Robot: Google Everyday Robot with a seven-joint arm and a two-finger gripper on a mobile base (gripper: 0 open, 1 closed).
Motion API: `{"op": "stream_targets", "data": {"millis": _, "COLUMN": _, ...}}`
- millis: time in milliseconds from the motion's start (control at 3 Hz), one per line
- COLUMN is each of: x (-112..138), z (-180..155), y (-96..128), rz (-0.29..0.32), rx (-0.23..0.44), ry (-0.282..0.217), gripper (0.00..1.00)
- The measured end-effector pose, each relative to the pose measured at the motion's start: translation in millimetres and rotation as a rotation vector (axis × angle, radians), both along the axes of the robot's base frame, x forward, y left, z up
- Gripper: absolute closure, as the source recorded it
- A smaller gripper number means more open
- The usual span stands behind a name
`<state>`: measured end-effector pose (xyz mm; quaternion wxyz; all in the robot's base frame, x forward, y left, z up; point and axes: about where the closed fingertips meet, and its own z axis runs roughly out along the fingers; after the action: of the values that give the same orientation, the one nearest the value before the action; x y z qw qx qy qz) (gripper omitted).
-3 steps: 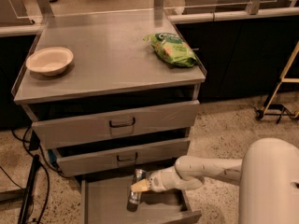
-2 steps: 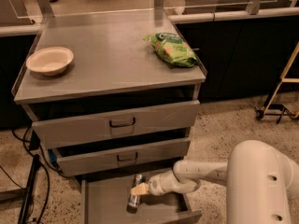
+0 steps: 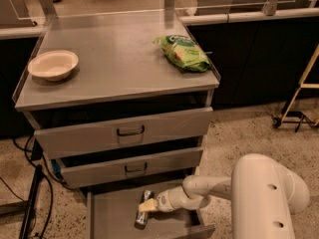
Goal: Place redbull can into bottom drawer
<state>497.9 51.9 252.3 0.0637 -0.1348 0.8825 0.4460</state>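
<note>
Down in the open bottom drawer (image 3: 107, 218), that's where the gripper (image 3: 148, 205) is, reaching in from the right on the white arm (image 3: 212, 187). Jaws look closed round the mid-body of the redbull can (image 3: 141, 219), w/ one pale pad across it. The can is tilted: its top end pokes out just behind the jaws toward the cabinet, and its lower end is just in front of them, down by the drawer floor. Can't tell if it's touching the floor.

Directly above the jaws are the middle drawer (image 3: 164, 162) and top drawer (image 3: 169, 127), each pulled out partway w/ dark handles. Higher up, on the cabinet top (image 3: 114, 73), a pale bowl (image 3: 53, 64) sits above and left of the jaws, and a green snack bag (image 3: 182, 52) above and slightly right, well apart from each other.
</note>
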Motion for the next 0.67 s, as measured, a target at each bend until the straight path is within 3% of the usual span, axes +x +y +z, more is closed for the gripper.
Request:
{"op": "stream_targets", "data": {"millis": 333, "x": -1.8, "z": -13.7, "y": 5.6, "rz": -0.002, "rx": 0.021, "ry": 0.026, "gripper": 1.00}}
{"op": "stream_targets", "data": {"millis": 667, "x": 0.5, "z": -44.5, "y": 3.7, "rz": -0.041, "rx": 0.049, "ry": 0.088, "gripper": 1.00}}
